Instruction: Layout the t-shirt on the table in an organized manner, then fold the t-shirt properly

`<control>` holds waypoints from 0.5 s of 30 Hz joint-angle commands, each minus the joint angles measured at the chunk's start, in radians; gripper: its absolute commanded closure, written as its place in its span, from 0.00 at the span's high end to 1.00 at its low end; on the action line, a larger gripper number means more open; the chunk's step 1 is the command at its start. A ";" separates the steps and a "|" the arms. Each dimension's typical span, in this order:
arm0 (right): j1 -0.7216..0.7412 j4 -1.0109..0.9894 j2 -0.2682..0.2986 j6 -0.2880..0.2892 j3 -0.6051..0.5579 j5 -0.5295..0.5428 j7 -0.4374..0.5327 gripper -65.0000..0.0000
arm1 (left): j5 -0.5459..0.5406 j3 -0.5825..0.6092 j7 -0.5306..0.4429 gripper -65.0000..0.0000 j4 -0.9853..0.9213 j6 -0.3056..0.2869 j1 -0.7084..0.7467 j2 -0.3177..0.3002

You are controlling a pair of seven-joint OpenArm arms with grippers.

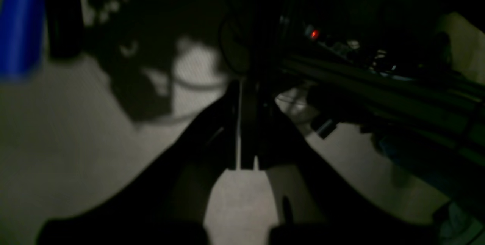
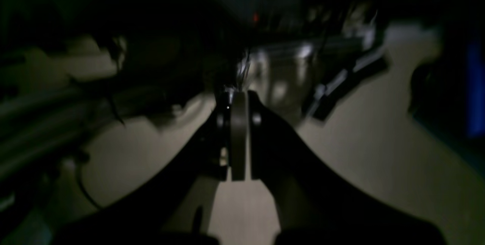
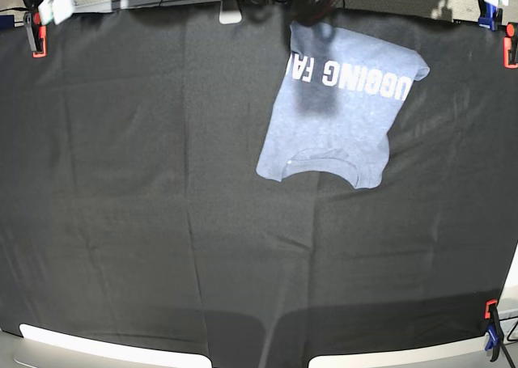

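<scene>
The t-shirt (image 3: 340, 117) lies flat on the table (image 3: 121, 206) at the back, right of centre, slightly askew. Its white lettering faces up and its round neck points toward the near edge; a dark shadow falls on its upper left part. Only the tips of both arms show in the base view, at the far corners. In the dim, blurred left wrist view my left gripper (image 1: 241, 85) is shut with nothing between its fingers. My right gripper (image 2: 238, 99) is likewise shut and empty in the right wrist view. Both wrist views show pale ground and dark framework, not the shirt.
Orange clamps (image 3: 36, 38) hold the black cloth at the back left, at the back right (image 3: 510, 48) and at the near right corner (image 3: 491, 323). Cables and gear sit beyond the far edge. A blue upright part (image 1: 19, 25) stands at the left wrist view's left.
</scene>
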 commanded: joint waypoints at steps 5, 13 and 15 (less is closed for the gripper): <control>-0.011 -0.207 0.049 0.006 -0.133 -0.046 0.004 0.00 | 0.005 0.071 -0.091 0.00 -0.203 -0.008 0.015 -0.089; 0.060 -0.576 0.161 -0.015 -0.386 -0.151 0.111 0.00 | 0.176 0.283 -0.421 0.00 -0.501 -0.008 -0.051 -0.172; 0.105 -0.672 0.166 -0.029 -0.433 -0.234 0.159 0.00 | 0.176 0.313 -0.439 0.00 -0.569 -0.008 -0.096 -0.172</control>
